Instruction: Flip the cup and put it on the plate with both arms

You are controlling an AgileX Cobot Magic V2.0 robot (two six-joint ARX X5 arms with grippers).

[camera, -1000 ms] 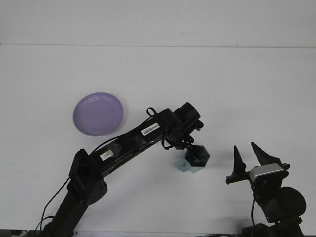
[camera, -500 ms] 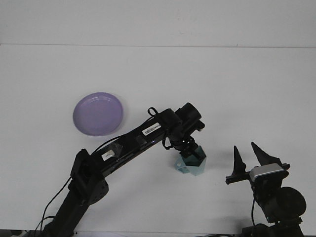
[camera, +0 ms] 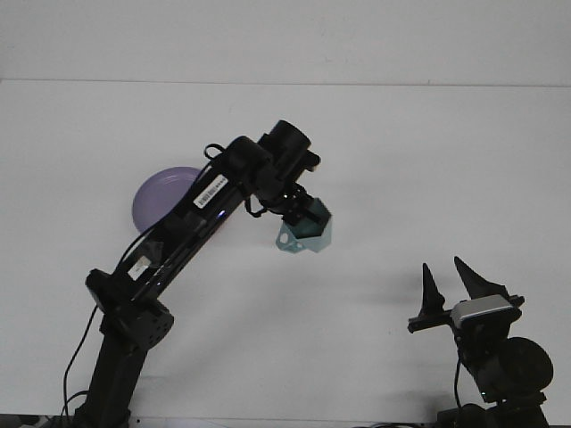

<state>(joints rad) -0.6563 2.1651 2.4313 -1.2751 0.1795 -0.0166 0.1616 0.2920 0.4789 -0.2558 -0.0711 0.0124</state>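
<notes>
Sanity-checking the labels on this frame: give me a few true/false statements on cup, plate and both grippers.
1. The left gripper holds the teal cup. True.
2. The cup already rests on the purple plate. False: it hangs in the gripper, right of the plate.
3. The right gripper is shut on the cup. False: it is open and empty, low on the right.
4. The left arm partly hides the plate. True.
5. The plate lies on the white table. True.

Cup [camera: 305,234] right of plate [camera: 159,193]
</notes>
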